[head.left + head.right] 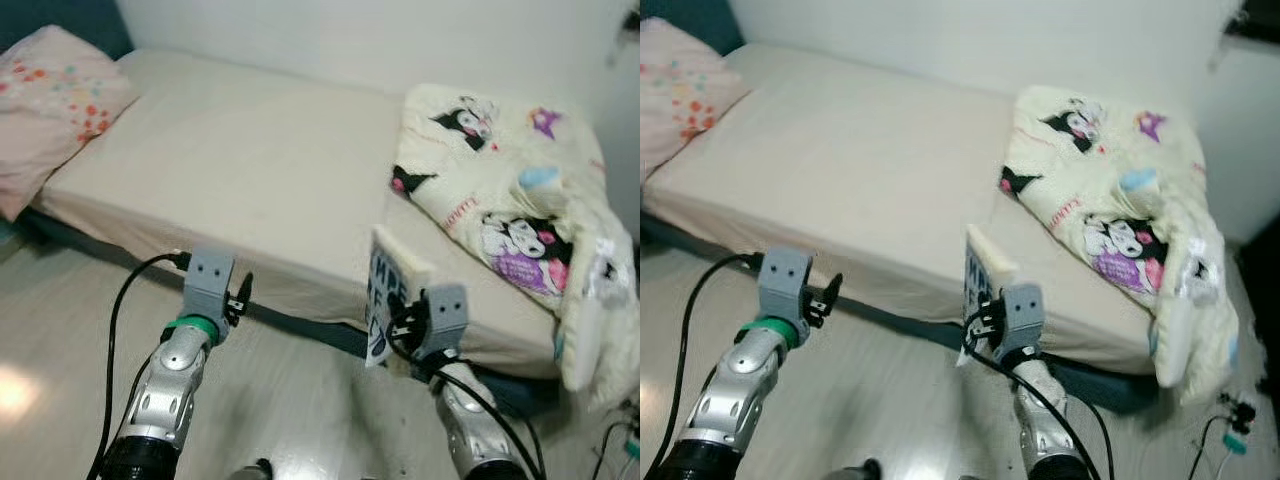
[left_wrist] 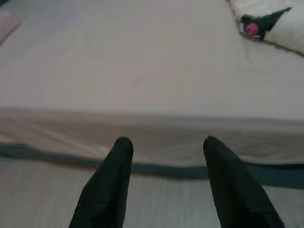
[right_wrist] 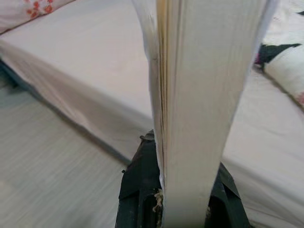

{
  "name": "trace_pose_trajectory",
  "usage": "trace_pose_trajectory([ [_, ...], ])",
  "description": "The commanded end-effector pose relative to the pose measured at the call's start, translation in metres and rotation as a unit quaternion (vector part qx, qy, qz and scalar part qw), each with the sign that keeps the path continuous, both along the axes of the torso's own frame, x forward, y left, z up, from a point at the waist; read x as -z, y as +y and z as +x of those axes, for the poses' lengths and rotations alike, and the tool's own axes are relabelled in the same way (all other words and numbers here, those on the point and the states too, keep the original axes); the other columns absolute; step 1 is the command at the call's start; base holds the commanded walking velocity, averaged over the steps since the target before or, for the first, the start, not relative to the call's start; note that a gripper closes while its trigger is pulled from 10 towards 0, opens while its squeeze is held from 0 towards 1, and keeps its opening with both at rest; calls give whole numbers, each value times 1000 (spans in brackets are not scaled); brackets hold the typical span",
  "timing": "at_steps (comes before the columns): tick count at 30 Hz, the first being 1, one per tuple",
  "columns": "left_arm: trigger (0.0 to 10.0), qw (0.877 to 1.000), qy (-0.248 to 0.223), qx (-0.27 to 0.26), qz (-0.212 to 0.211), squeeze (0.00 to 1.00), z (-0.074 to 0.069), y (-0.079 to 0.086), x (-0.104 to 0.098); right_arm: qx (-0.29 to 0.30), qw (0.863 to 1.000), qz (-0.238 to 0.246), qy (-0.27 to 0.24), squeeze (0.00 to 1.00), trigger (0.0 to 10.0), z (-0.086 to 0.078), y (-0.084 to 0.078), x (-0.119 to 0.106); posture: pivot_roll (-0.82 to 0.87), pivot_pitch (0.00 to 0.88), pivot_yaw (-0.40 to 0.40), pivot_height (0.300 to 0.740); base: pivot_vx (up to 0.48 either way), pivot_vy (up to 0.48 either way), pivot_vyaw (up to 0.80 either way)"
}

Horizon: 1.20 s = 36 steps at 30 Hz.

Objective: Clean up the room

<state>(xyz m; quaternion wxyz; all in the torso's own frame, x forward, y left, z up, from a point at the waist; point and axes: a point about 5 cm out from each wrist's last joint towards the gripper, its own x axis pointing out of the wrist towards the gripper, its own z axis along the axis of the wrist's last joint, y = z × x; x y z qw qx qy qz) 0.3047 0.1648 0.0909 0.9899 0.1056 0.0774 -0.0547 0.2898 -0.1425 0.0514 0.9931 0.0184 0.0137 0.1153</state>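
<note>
My right gripper [image 1: 398,322] is shut on a thick book [image 1: 392,290] with a blue-lettered cover, held upright in front of the bed's near edge. In the right wrist view the book's page edges [image 3: 199,109] rise between the two black fingers [image 3: 137,190]. My left gripper [image 1: 243,292] stands open beside it, to the left, just short of the mattress [image 1: 240,180]; its fingers [image 2: 111,185] have nothing between them. A cream cartoon-print blanket [image 1: 500,190] lies crumpled on the bed's right end and hangs over the edge.
A pink flowered pillow [image 1: 50,100] rests at the bed's left end. A white wall [image 1: 350,40] runs behind the bed. Pale wooden floor [image 1: 290,410] lies under my arms. Cables and small items [image 1: 1230,420] lie on the floor at far right.
</note>
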Motion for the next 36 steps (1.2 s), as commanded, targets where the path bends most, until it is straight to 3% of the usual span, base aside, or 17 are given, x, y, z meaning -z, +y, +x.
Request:
trace_pose_trajectory([
  [1,10000,1000,14,-3,10,0,-3,3,6,-13,1000,6,-23,0,10000,1,8,-7,43,55,14,740,0,0,688],
  [7,10000,1000,8,7,27,0,-4,-1,7,-21,999,13,-40,0,10000,6,14,-16,42,55,15,740,0,0,676],
  [15,10000,1000,-6,1,23,0,-1,-2,3,-19,998,14,-64,0,10000,14,10,-27,44,55,11,740,0,0,657],
  [21,10000,1000,-7,-8,4,0,-1,0,1,-20,997,14,-69,0,10000,14,10,-28,46,55,11,740,0,0,649],
  [36,10000,1000,-13,-12,13,0,1,0,1,-27,997,15,-71,0,10000,15,12,-28,49,52,12,740,0,0,640],
])
